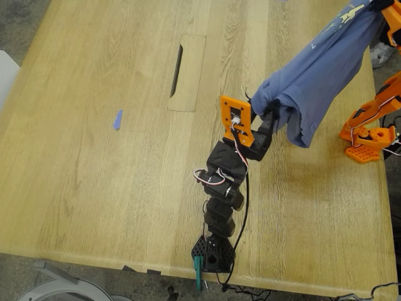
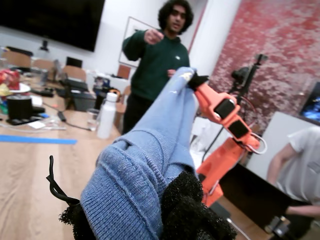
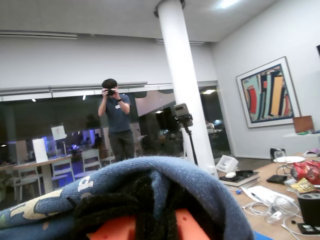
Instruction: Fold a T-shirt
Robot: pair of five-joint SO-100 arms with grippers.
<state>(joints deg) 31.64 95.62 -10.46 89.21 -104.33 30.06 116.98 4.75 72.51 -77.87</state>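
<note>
The T-shirt [image 1: 326, 75] hung clear of the bench [image 1: 94, 188], stretched between both arms toward two o'clock in the exterior view. My first hand [image 1: 270, 114] was clamped on its lower bunched end. My second hand [image 1: 383, 7] was clamped on its upper end. A blue tape strip [image 1: 117, 120] lay at nine o'clock.

The table [image 1: 94, 188] is evenly and brightly lit from above in the exterior view, and only soft shadows are cast under the T-shirt [image 1: 319, 75]. In the first wrist view the near cloth is sharp and the room behind is rendered softly. In the second wrist view a ceiling light [image 3: 227, 4] is overexposed, and reflections are seen in the dark windows [image 3: 50, 125].
</note>
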